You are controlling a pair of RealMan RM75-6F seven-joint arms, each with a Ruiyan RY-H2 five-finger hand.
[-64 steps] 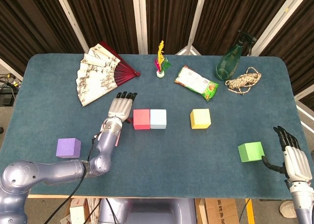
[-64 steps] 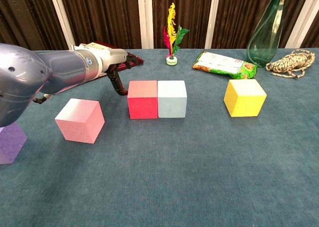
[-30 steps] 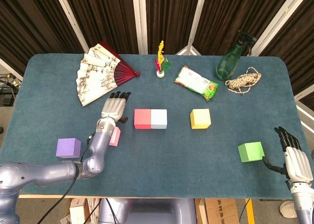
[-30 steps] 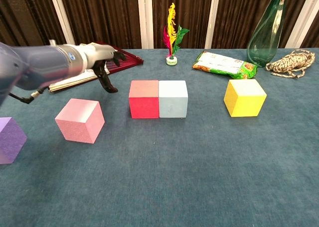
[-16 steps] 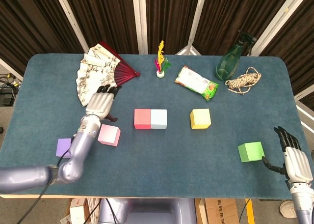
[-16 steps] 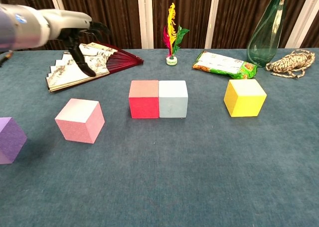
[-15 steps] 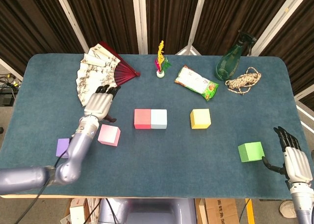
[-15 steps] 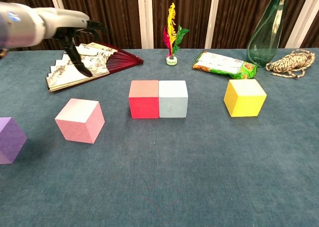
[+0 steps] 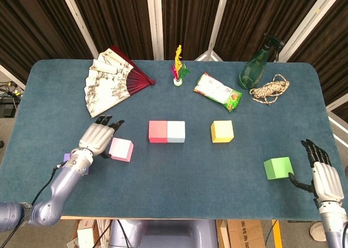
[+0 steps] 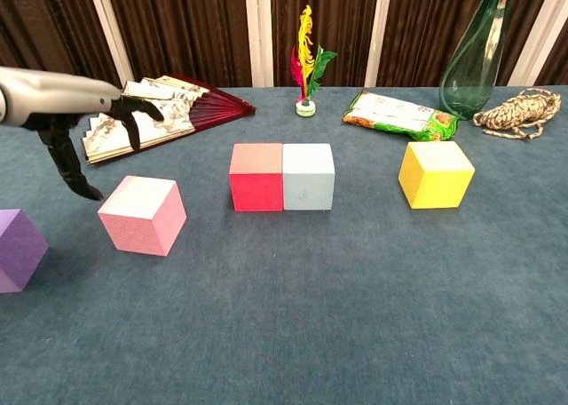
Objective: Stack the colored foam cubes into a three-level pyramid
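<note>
Hovering with fingers spread and holding nothing, the left hand (image 9: 97, 137) hangs just left of the pink cube (image 9: 120, 149), fingertips pointing down beside it. Its arm hides most of the purple cube (image 10: 18, 249). The right hand (image 9: 324, 178) sits open at the near right edge, beside the green cube (image 9: 278, 167), its forearm cut off by the frame

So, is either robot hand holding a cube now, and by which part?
No. The left robot hand hovers open beside the pink cube; the right robot hand is open near the green cube.
</note>
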